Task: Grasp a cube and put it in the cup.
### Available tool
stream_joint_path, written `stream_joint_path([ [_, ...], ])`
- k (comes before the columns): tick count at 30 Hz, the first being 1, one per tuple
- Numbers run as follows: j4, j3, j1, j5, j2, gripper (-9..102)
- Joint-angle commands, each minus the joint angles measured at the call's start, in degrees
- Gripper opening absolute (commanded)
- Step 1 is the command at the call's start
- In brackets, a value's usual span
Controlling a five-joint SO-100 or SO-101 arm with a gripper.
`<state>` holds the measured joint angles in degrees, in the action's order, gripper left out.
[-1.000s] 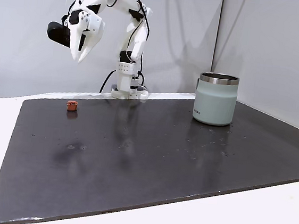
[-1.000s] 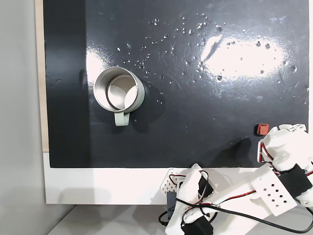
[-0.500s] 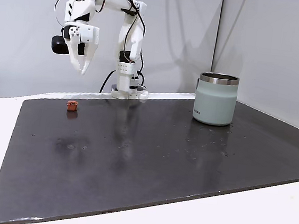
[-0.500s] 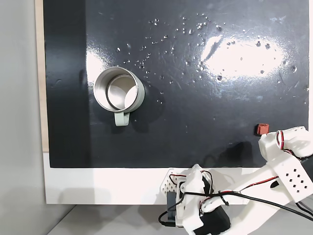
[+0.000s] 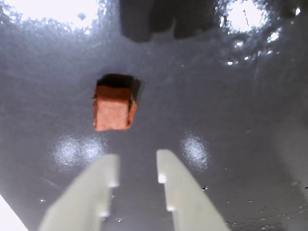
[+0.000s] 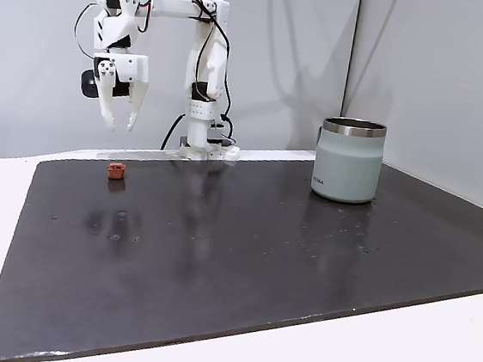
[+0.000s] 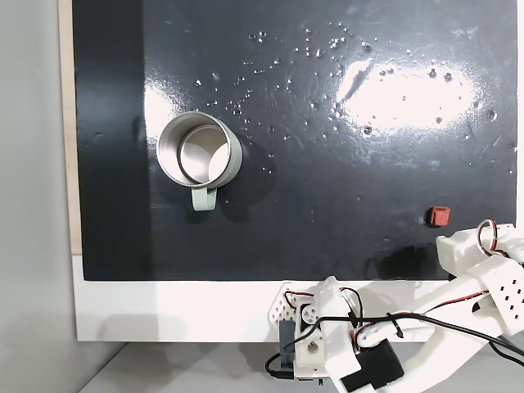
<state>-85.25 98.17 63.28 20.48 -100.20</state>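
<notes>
Tool [image 6: 118,125] now swung over the cube [image 6: 116,170], fingers parted, holding nothing.

Bare mat [image 6: 242,259] around cube [image 6: 116,170], cup [image 6: 348,160] well apart

small dark lettering on cup [image 6: 348,162], unreadable
</notes>
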Motion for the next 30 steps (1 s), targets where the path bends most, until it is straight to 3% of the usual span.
stream_joint_path([
  [1,0.09,-3.25,-0.09,0.09,0.26,25],
  [8,1.67,-3.52,-1.05,-1.49,2.64,40],
  [30,14.85,3.08,-5.45,-5.19,10.55,39],
])
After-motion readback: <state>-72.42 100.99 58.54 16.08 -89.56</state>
